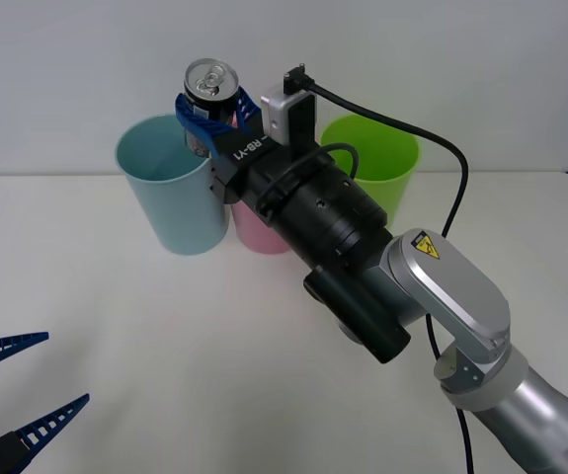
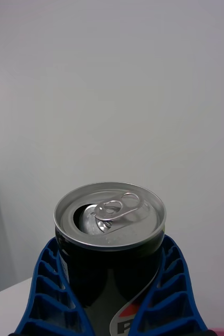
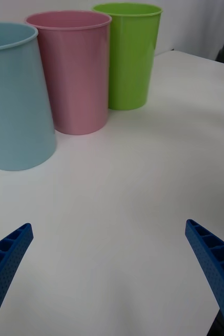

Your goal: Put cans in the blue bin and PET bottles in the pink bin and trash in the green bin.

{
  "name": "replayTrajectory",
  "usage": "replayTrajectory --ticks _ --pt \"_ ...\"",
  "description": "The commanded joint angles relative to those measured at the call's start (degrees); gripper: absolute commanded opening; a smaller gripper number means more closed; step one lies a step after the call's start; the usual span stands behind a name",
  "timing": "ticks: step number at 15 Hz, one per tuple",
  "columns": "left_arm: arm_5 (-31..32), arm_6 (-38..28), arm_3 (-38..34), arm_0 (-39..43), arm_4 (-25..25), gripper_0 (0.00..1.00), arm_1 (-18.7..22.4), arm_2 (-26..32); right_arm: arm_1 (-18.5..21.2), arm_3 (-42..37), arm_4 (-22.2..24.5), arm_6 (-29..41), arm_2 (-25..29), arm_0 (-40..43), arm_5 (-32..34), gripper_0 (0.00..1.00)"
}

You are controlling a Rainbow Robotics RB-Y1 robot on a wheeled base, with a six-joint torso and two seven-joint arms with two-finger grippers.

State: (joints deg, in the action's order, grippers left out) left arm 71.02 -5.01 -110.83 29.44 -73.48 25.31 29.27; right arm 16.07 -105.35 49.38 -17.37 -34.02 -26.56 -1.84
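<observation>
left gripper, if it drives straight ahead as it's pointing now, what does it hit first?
Likely the blue bin. The open left gripper has bare table ahead first; the pink bin sits just beside that line, so depth is unclear.

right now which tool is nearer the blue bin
Right. The right tool holds the can up at the blue bin rim's far right edge; the left tool sits open, low near the table's front-left.

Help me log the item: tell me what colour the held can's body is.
Black, with a silver top; the can shows best in the right wrist view, gripped by the right tool.
</observation>
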Motion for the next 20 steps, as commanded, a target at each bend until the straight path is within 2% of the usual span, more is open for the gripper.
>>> replayTrajectory --ticks 1,7,11,14,16,20 --pt "0.0 0.0 0.0 0.0 0.0 1.0 0.0 0.0 -2.98 6.82 -0.6 0.41 0.01 -5.61 -1.15 0.0" --pt "0.0 0.0 0.0 0.0 0.0 1.0 0.0 0.0 -10.01 26.42 -1.66 1.37 0.01 -19.58 -2.29 0.0" --pt "0.0 0.0 0.0 0.0 0.0 1.0 0.0 0.0 -13.09 38.02 -2.62 2.43 -0.08 -27.06 -2.99 0.0" --pt "0.0 0.0 0.0 0.0 0.0 1.0 0.0 0.0 -13.88 45.32 -4.38 3.66 -1.57 -31.71 -3.08 0.0" --pt "0.0 0.0 0.0 0.0 0.0 1.0 0.0 0.0 -13.7 49.36 -8.51 4.27 -4.56 -34.79 -3.43 0.0" --pt "0.0 0.0 0.0 0.0 0.0 1.0 0.0 0.0 -13.7 52.53 -9.22 4.19 -6.58 -35.84 -3.87 0.0"
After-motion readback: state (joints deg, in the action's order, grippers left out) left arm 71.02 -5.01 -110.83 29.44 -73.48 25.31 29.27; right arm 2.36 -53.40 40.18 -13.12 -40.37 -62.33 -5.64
